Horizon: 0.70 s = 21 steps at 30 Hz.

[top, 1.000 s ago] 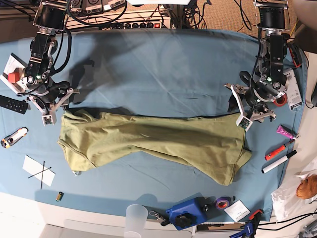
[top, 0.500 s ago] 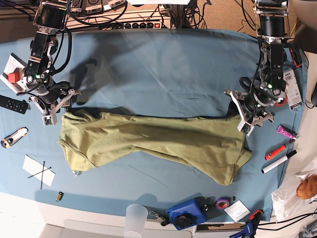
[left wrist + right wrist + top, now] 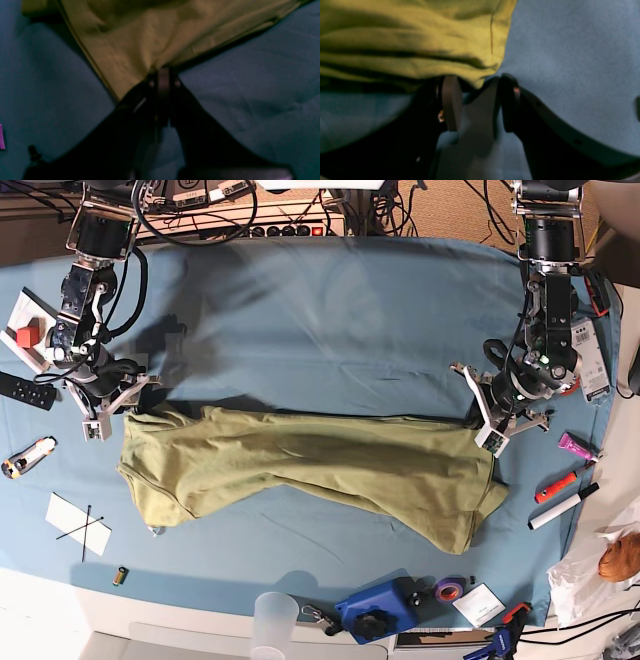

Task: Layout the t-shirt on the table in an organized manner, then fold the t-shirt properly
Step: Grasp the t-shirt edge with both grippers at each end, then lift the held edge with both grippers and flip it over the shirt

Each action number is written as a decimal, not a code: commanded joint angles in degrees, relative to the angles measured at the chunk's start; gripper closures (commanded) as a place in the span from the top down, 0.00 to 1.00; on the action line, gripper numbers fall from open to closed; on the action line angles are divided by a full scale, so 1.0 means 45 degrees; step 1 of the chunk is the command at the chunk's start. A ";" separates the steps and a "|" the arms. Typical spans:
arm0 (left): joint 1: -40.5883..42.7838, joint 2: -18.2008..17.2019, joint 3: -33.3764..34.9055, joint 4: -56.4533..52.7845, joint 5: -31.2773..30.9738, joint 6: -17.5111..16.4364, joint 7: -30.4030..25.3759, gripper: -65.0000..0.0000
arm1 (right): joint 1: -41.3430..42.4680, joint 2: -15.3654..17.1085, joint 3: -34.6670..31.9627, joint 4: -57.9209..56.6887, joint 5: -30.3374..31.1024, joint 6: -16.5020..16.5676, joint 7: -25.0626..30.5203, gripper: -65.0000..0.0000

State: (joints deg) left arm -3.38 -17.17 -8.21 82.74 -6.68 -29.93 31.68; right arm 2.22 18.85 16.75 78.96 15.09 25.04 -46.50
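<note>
The olive-green t-shirt [image 3: 320,465] lies stretched crosswise over the blue-covered table [image 3: 330,310], creased and narrow in the middle. My left gripper [image 3: 487,425] is at the shirt's upper right corner. In the left wrist view the left gripper [image 3: 163,75] is shut, pinching the t-shirt [image 3: 150,37] at its hem corner. My right gripper [image 3: 113,410] sits at the shirt's upper left corner. In the right wrist view the right gripper [image 3: 480,100] is open, and a fold of the t-shirt [image 3: 407,37] hangs just at its fingertips [image 3: 451,100].
A remote [image 3: 25,390] and a box with a red block [image 3: 28,335] lie at the left edge. A paper sheet [image 3: 78,523], clear cup [image 3: 275,620], blue object [image 3: 378,608] and tape roll [image 3: 450,588] sit along the front. Markers [image 3: 560,498] lie at the right.
The left gripper has come down onto the shirt's right corner and shut on it. The right gripper has shifted slightly toward the left corner and stays open.
</note>
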 commanded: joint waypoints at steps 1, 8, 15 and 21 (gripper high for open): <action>-0.0141 -0.0141 -0.0034 0.0141 0.0092 0.0068 0.0092 0.00 | 0.0039 0.0155 0.0015 0.0010 -0.0117 -0.0053 -0.0505 0.39; -0.0141 -0.0214 -0.0049 0.0189 -0.0471 0.0063 0.0355 0.00 | 0.0029 0.0146 0.0015 0.0015 0.2754 0.0466 -0.1617 0.38; -0.0131 -0.0209 -0.0073 0.0534 -0.1117 0.0053 0.0889 0.00 | 0.0554 -0.0058 0.0087 0.0015 0.3026 0.0525 -0.0903 0.00; -0.0126 -0.0209 -0.0073 0.1627 -0.2050 0.0063 0.2312 0.00 | 0.1025 -0.0053 0.0529 0.0408 0.3866 0.0520 -0.1447 0.00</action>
State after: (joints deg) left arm -2.70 -17.37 -8.25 88.73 -15.03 -29.85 43.55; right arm 5.58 17.74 18.79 79.48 31.51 27.00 -54.43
